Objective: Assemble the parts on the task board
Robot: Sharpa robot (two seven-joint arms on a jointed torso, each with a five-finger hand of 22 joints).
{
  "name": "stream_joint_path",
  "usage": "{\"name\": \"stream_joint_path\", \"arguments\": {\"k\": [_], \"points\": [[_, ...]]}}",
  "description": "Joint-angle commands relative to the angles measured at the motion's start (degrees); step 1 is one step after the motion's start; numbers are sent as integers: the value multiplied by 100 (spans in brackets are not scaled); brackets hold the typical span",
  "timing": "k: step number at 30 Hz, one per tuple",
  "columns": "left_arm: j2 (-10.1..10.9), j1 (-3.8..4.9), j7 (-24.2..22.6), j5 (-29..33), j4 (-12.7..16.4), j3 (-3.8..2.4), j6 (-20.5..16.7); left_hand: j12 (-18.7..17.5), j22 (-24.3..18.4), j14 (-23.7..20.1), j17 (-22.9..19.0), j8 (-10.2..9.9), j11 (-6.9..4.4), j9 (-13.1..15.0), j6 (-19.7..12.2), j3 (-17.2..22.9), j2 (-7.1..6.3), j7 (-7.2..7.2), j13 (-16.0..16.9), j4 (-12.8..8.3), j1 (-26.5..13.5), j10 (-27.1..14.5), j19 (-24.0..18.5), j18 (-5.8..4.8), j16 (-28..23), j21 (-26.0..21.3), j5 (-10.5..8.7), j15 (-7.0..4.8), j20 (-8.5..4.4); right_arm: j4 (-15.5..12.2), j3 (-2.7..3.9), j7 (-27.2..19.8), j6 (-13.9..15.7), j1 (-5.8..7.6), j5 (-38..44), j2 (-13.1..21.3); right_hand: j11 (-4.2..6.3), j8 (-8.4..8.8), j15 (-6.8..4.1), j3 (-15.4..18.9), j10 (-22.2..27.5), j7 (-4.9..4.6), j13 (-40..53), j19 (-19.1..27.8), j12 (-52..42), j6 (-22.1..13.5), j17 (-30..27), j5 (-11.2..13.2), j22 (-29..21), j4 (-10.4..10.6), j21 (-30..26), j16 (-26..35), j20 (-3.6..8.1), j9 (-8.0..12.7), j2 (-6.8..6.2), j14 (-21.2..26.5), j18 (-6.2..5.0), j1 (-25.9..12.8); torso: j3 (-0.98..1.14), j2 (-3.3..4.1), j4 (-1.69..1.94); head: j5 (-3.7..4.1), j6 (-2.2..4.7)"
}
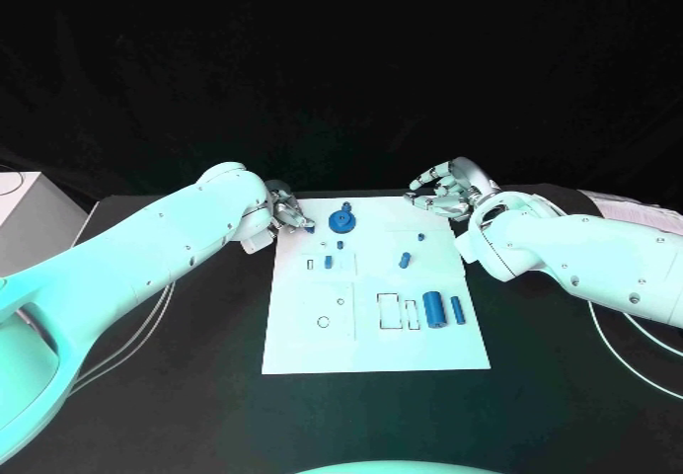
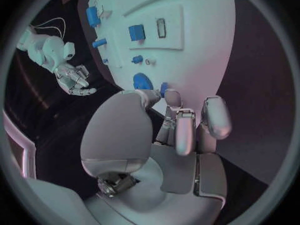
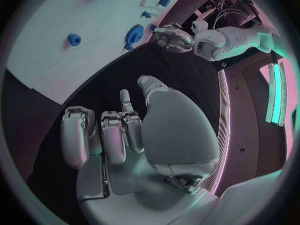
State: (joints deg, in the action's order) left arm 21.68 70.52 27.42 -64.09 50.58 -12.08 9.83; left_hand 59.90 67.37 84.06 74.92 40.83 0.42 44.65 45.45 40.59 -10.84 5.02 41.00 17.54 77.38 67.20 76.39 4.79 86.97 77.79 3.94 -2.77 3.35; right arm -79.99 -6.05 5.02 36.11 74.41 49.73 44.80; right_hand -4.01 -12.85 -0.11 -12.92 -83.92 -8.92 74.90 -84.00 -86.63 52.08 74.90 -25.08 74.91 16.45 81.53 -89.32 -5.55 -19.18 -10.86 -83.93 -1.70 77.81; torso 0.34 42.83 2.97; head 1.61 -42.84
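Several blue parts lay on the white task board (image 1: 377,341) at frame centre: nearest, a large cylinder (image 1: 432,307), farther up a round disc (image 1: 343,220). At the board's upper-left corner the left hand (image 1: 289,215) pinched a small blue part (image 1: 308,229); the right hand (image 1: 445,190), upper right, hung curled and empty. Seating that part would likely need a steady pinch and upright alignment over its slot.

Two smooth white arms of glossy moulded plastic, built from rounded tubular shells with small dark screw dots along their sides. Left arm (image 1: 157,252); right arm (image 1: 598,259), with a bulbous white wrist housing. Each arm ends in a silver metallic many-fingered robot hand: left robot hand (image 2: 178,122), right robot hand (image 3: 122,135). Each has a broad domed grey palm cover, segmented fingers with rounded pale tips, and exposed metal linkages at the base.
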Motion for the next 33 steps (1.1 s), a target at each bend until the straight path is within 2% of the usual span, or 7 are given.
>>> {"name": "stream_joint_path", "arguments": {"k": [1,6,10,12,17,26,33], "points": [[58,1,-58,249,117,-2,-71,25,30,398,974,38,-7,291,11,881,-92,-24,21,-831,-118,45,48,18,29,38,75,-17,13,0,3,-47,-19,2,58,4,-10,-34,-21,-39,-244,-1,1179,-275,10,-54,1285,-44,754,-1,-18,28,18,-10,-26,-554,-53,-60,0,-6,9,-11,2],[266,1,-5,475,429,-4,-166,90,124,428,1042,108,-28,337,75,1029,-194,-44,90,-981,-328,155,106,0,66,95,505,-38,-6,0,3,-47,-16,2,58,26,-10,-34,-21,-39,-244,-1,1179,-275,10,-54,1285,-44,754,-1,-18,28,18,-10,-26,-554,-53,-60,0,-17,16,-31,-1],[498,2,54,633,779,-6,-226,135,210,461,1124,136,-54,348,140,1083,-253,-68,149,-1091,-459,246,161,-17,108,145,791,-60,-27,-2,3,-44,-16,1,58,47,-10,-34,-21,-39,-244,-1,1179,-275,10,-54,1285,-44,754,-1,-18,28,18,-10,-26,-554,-53,-60,5,-39,41,-30,-10],[631,2,73,681,992,-6,-261,153,242,473,1153,142,-65,349,170,1101,-272,-79,174,-1134,-510,286,182,-23,123,164,892,-70,-37,-3,3,-42,-17,1,58,58,-10,-34,-21,-39,-244,-1,1179,-275,10,-54,1285,-44,754,-1,-18,28,18,-10,-26,-554,-53,-60,7,-49,52,-24,-17],[875,-3,101,730,1427,5,-350,176,277,485,1183,147,-78,349,206,1120,-295,-91,210,-1182,-560,332,206,-30,138,185,997,-82,-48,-2,3,-39,-18,1,58,82,-10,-34,-21,-39,-244,-1,1179,-275,10,-54,1285,-44,754,-1,-18,28,18,-10,-26,-554,-53,-60,-4,-71,84,-16,-37],[1200,-28,118,628,2067,227,-649,204,358,502,1222,153,-101,344,273,1158,-327,-113,251,-1261,-638,407,259,-47,157,230,1155,-105,-69,11,2,-39,-23,-2,56,101,-9,-37,-22,-46,-241,0,1176,-277,13,-54,1287,-45,757,0,-16,27,19,-11,-29,-554,-52,-65,-7,-123,115,-29,-97],[1307,-113,118,441,2320,361,-831,205,380,502,1222,155,-107,343,291,1171,-335,-120,254,-1280,-656,423,274,-52,157,243,1189,-110,-74,19,2,-44,-24,-8,55,101,-9,-37,-22,-46,-241,0,1176,-277,13,-54,1287,-45,757,0,-16,27,19,-11,-29,-554,-52,-65,-19,-152,139,-13,-136]]}}
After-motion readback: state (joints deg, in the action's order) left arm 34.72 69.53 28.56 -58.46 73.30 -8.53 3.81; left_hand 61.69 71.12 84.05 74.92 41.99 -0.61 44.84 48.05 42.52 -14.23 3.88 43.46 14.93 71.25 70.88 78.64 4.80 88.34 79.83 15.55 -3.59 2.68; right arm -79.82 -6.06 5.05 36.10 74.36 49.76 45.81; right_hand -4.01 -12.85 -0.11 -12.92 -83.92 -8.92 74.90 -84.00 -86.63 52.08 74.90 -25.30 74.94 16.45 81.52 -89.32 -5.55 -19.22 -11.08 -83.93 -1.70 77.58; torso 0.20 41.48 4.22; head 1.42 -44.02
